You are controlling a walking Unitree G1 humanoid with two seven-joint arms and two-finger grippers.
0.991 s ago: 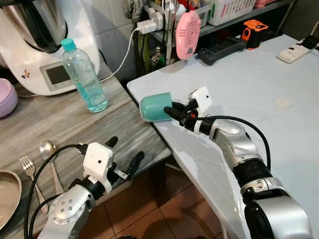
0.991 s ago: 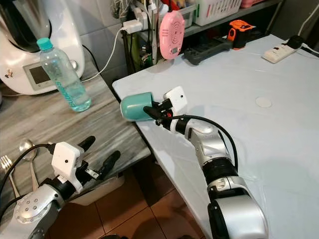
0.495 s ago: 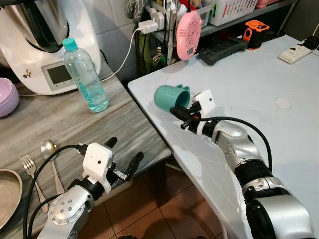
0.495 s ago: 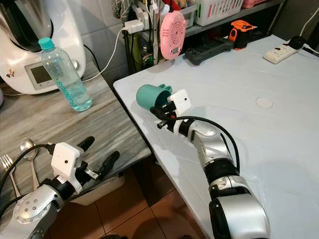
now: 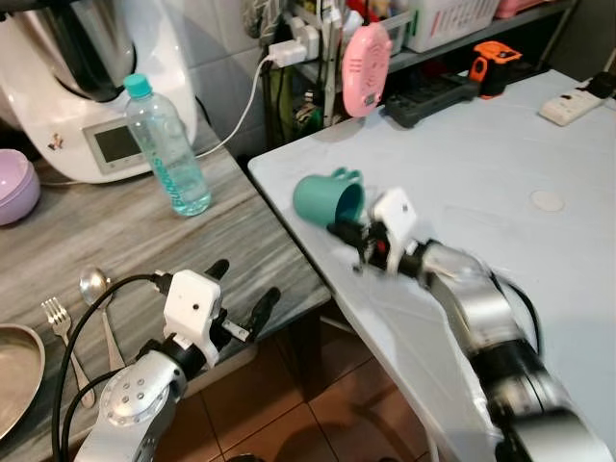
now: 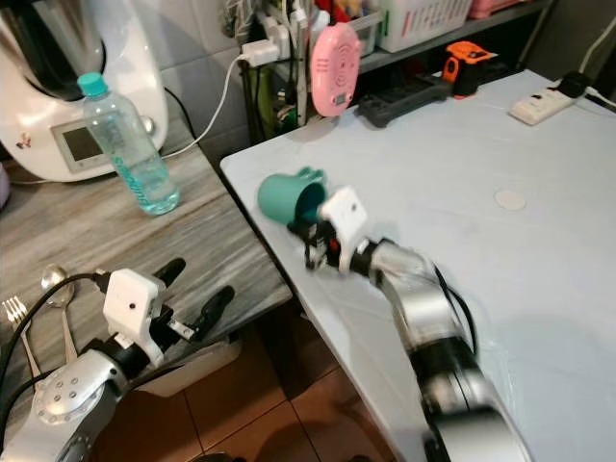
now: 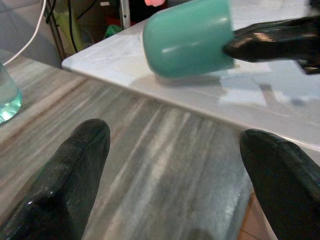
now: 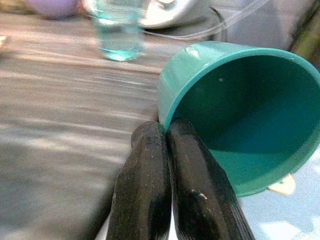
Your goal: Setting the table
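White worktop (image 5: 500, 144) near its corner carries the tipped teal cup (image 5: 328, 199), its rim seemingly pinched by the clenched right claw (image 8: 167, 145); next it needs standing upright, while the left claw (image 5: 236, 298) hovers spread.

Even, soft daylight is spread over both eye views, with weak shadows. The silver right arm (image 5: 481, 318) is smeared by motion blur, while the teal plastic cup (image 5: 329, 199) beside it stays sharper. A pale sheen is seen on the white surface (image 5: 500, 154). The right wrist view is soft behind the cup.
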